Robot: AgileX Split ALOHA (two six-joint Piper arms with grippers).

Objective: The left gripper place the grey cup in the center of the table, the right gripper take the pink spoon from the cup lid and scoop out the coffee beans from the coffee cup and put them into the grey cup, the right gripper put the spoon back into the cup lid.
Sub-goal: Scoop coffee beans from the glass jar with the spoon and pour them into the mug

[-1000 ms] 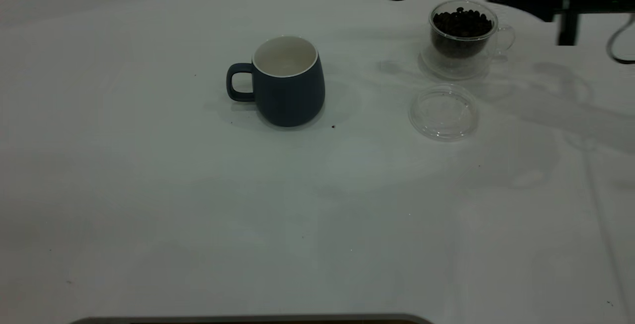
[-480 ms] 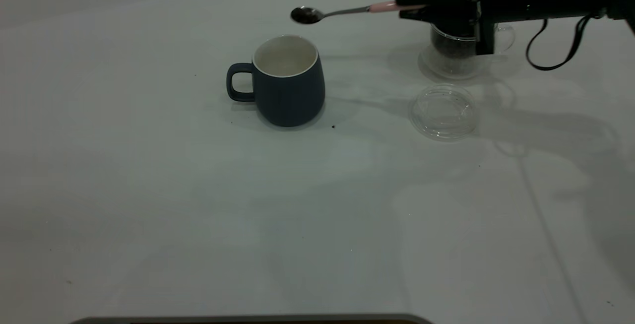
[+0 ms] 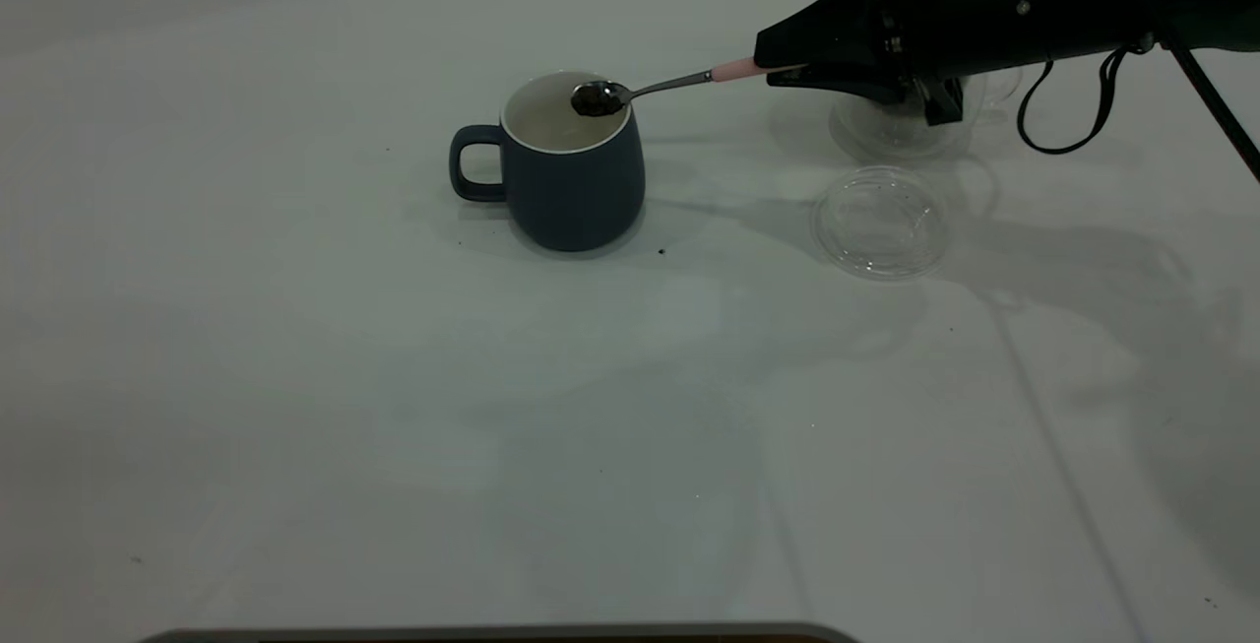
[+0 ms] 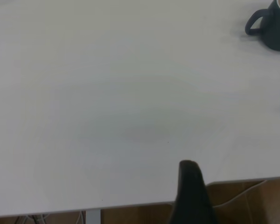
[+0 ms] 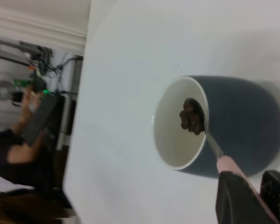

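Note:
The grey cup (image 3: 571, 170) stands upright near the table's (image 3: 295, 377) middle, handle to the left. My right gripper (image 3: 787, 67) is shut on the pink spoon (image 3: 679, 84) by its pink handle. The spoon's bowl sits over the cup's mouth, level, with coffee beans (image 3: 594, 101) in it. The right wrist view shows the gripper (image 5: 256, 184), the spoon (image 5: 212, 144), the beans (image 5: 190, 119) and the cup (image 5: 242, 126). The clear cup lid (image 3: 879, 222) lies empty to the right. The coffee cup (image 3: 891, 131) is mostly hidden behind the right gripper. My left gripper (image 4: 190, 191) is parked at the table's edge, far from the cup (image 4: 275, 32).
The right arm's looped dark cable (image 3: 1068, 131) hangs above the table at the far right. A table edge and brown floor (image 4: 252, 200) show in the left wrist view. A dark speck (image 3: 661, 251) lies beside the grey cup.
My right gripper has carried the spoon left from above the coffee cup and lowered its bowl over the grey cup's mouth. The cups and lid have not moved.

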